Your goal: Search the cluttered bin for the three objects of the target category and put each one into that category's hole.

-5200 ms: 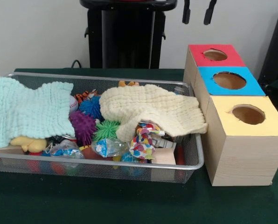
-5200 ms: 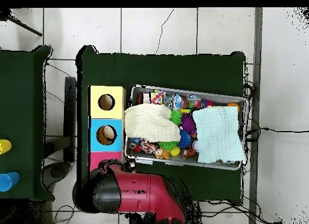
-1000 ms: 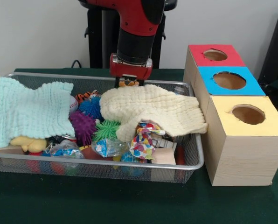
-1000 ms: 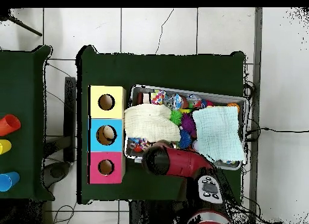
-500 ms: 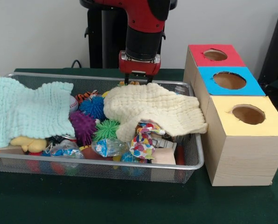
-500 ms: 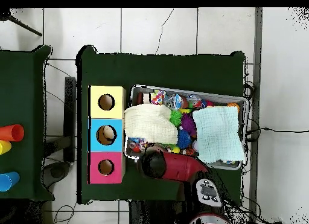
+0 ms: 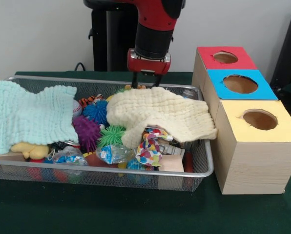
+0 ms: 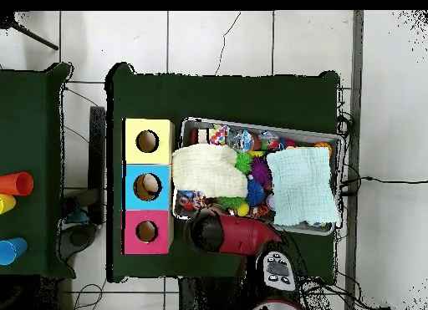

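While hanging over the bin's (image 7: 204,171) far edge, claw (image 7: 145,80) fully open (empty), above cream cloth (image 7: 160,113).

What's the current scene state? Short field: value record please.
bin: wire mesh bin on green table, full of clutter
cloths: cream cloth draped over the bin's box side; pale blue cloth over the other end
visible toys: purple spiky ball, blue spiky ball, green spiky ball
boxes: red box, blue box, yellow box in a row beside the bin, one hole each
gripper: gripper above the cream cloth's far edge, jaws apart, holding nothing visible
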Controlling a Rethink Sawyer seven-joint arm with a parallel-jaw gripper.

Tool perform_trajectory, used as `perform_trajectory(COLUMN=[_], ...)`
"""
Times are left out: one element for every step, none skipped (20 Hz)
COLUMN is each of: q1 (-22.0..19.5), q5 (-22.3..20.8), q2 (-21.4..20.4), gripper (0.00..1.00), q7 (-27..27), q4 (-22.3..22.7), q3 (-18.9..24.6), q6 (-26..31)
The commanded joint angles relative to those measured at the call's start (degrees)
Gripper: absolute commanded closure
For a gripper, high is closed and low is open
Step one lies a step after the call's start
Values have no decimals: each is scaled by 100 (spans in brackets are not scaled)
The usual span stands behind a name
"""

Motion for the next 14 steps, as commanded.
perform_trajectory(q1=[272, 287, 320, 358, 407, 445, 496, 534, 572, 580, 596, 611, 634, 652], q5=[218, 233, 261, 283, 309, 328, 359, 407, 454, 504, 549, 594, 641, 680], q2=[497, 569, 645, 720, 799, 867, 934, 994, 1054, 1097, 1134, 1170, 1194, 1223], gripper=[0, 0, 0, 0, 0, 0, 0, 0, 0, 0, 0, 0, 0, 0], q7=[1249, 1266, 1294, 1325, 1361, 1385, 1412, 1426, 1440, 1429, 1422, 1416, 1414, 1399], q4=[-39, -52, -66, -92, -119, -128, -150, -183, -215, -250, -263, -277, -276, -298], q3=[-211, -242, -272, -309, -359, -400, -457, -503, -550, -563, -582, -600, -623, -633], q6=[193, 144, 126, 65, 1, -57, -107, -156, -205, -223, -235, -248, -247, -276])
